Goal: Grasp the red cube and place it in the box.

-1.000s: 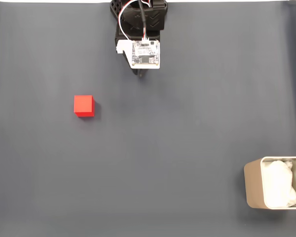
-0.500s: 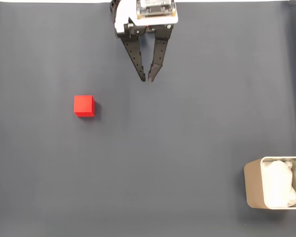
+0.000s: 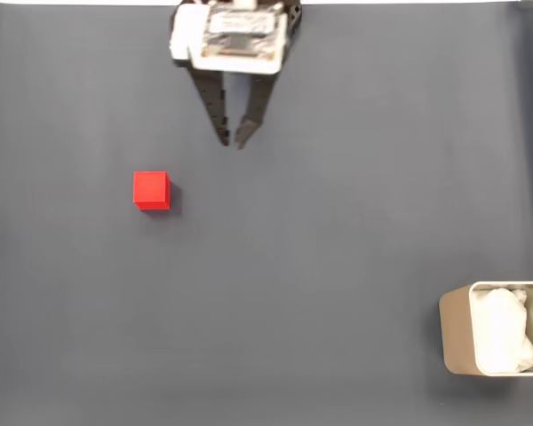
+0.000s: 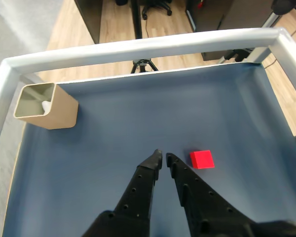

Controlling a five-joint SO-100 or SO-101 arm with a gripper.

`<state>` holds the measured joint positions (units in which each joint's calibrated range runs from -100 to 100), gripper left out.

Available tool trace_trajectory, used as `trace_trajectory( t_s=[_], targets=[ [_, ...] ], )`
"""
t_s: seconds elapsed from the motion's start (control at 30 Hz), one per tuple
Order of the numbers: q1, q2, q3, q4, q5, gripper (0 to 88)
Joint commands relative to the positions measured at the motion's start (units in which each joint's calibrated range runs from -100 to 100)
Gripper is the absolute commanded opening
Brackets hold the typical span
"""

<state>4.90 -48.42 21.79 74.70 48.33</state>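
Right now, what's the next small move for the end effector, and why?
Probably swing left in the fixed view, opening the fingers on the way. The end effector is nearly closed and empty, well apart from the red cube, which sits untouched on the mat, far from the box.

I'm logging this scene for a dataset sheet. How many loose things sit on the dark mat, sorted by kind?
Red cube: 1
Beige box: 1, with white crumpled lining inside
Total: 2 things on the mat, besides the arm's gripper.
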Motion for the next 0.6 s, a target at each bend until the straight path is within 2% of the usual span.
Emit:
trace_trajectory(
  t_s=[0.0,0.57],
  targets=[
    [3.20,1.19,-2.72,0.54,0.39,0.0],
    [14.64,9.85,-1.99,-1.10,0.49,1.8]
  ],
)
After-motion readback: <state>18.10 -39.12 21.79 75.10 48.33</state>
